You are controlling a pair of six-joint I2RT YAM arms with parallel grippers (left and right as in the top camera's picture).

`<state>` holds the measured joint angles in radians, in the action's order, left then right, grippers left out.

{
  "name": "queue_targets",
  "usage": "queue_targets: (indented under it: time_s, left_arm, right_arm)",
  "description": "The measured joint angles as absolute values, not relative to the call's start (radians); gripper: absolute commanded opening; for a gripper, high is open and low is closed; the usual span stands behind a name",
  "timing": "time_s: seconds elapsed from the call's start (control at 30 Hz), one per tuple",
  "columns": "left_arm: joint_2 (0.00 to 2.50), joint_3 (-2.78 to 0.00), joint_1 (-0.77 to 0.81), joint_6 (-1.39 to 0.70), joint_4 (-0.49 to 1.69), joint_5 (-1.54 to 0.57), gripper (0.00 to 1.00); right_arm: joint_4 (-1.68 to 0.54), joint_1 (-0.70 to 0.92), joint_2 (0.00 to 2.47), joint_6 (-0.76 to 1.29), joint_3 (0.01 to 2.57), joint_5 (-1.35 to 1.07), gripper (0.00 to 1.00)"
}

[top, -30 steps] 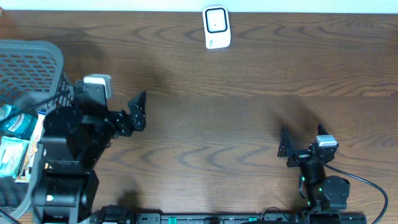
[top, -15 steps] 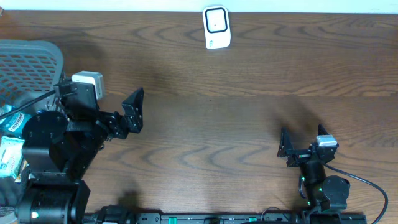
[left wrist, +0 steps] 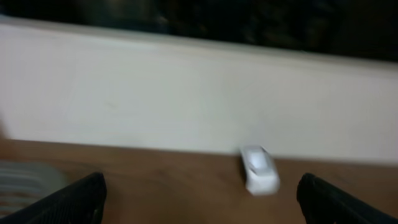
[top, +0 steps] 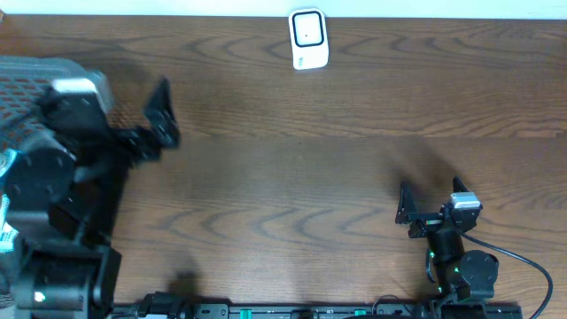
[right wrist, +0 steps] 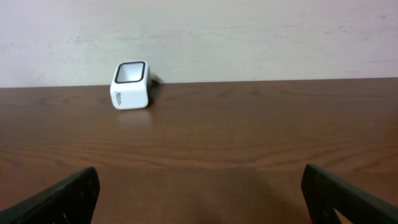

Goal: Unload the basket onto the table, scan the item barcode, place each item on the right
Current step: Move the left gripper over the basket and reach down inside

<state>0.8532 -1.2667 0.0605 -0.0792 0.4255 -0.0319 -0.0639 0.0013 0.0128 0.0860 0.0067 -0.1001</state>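
Note:
The white barcode scanner [top: 309, 39] stands at the table's far edge, its dark-rimmed window facing up; it also shows in the right wrist view as a scanner [right wrist: 130, 84] and, blurred, in the left wrist view as a scanner [left wrist: 258, 169]. My left gripper [top: 159, 120] is open and holds nothing, raised beside the grey basket [top: 40, 75]. A teal item [top: 4, 167] peeks out at the basket's left edge; the arm hides the rest. My right gripper [top: 430, 199] rests open and empty near the front right.
The grey mesh basket [left wrist: 25, 177] fills the table's left end, mostly under my left arm. A pale wall [right wrist: 249, 37] runs behind the scanner. Brown wooden tabletop [top: 310, 177] lies between the two arms.
My left arm has swung up and to the left, carrying its open gripper higher beside the basket. The right arm has not moved.

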Motion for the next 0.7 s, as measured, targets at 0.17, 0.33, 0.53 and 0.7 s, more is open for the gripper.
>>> queue_targets:
  time_s: [0.17, 0.33, 0.53, 0.7]
  left_arm:
    - [0.957, -1.459, 0.060, -0.083, 0.474, 0.244, 0.98]
    - [1.056, -1.634, 0.059, -0.165, 0.612, 0.619, 0.98]
    - [1.135, -1.683, -0.035, -0.269, 0.700, 0.855, 0.98]
    - [1.187, -1.684, -0.236, -0.450, 0.829, 0.842, 0.98]
  right_arm:
    - [-0.064, 0.001, 0.013, 0.086, 0.007, -0.100, 0.99]
    - [-0.064, 0.001, 0.013, 0.086, 0.007, -0.100, 0.99]
    - [-0.064, 0.001, 0.013, 0.086, 0.007, -0.100, 0.99]
    - [-0.064, 0.001, 0.013, 0.086, 0.007, -0.100, 0.99]
